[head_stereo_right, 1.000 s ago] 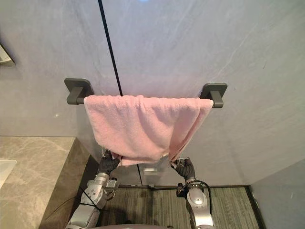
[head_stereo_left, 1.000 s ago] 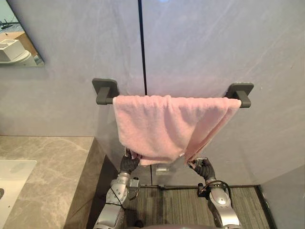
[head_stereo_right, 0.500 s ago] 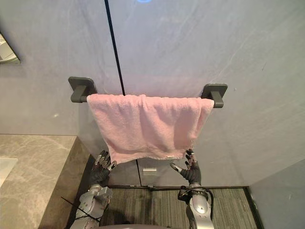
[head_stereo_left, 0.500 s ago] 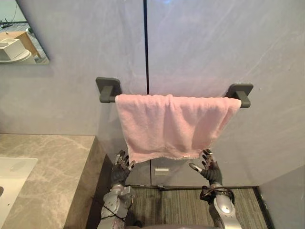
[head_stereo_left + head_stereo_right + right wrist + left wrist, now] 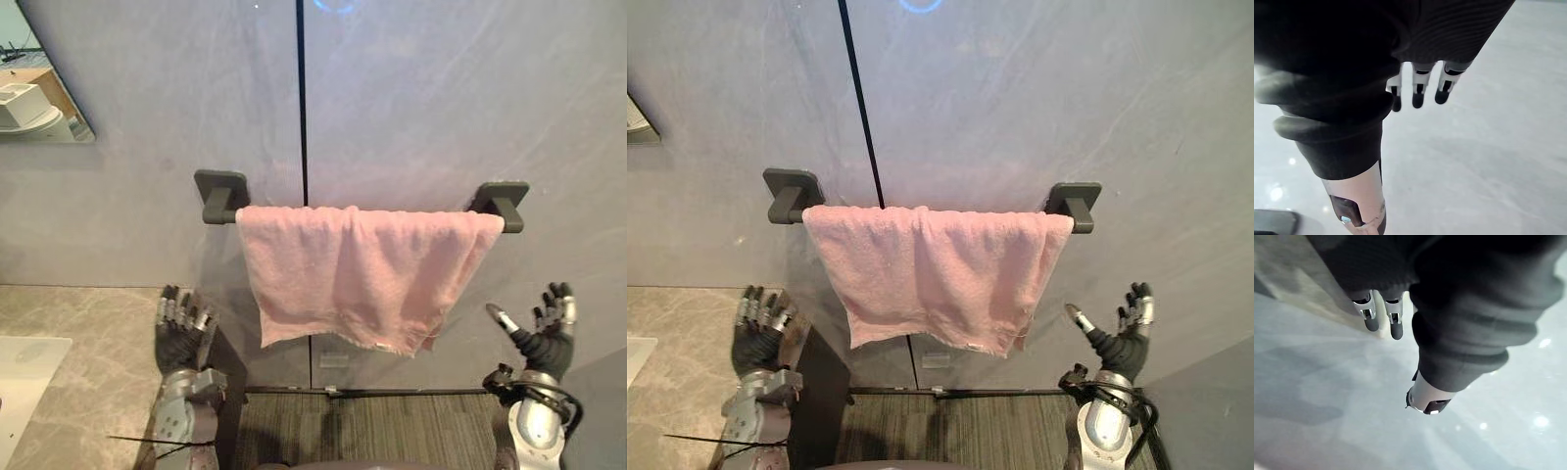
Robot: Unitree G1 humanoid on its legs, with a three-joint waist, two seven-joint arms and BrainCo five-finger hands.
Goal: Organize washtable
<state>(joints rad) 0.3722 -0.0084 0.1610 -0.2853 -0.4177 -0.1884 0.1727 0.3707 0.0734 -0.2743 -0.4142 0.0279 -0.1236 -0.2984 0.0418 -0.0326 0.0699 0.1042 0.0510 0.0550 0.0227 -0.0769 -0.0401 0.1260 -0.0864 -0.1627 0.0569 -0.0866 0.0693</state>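
Both hands have swung outward from under the towel's lower edge. At the left, the left hand is raised by the counter edge, fingers straight and spread, holding nothing. The pink towel hangs over the towel bar, its long axis along the bar, lying between the hands. The right hand is likewise spread and empty, and is out to the right of the towel.
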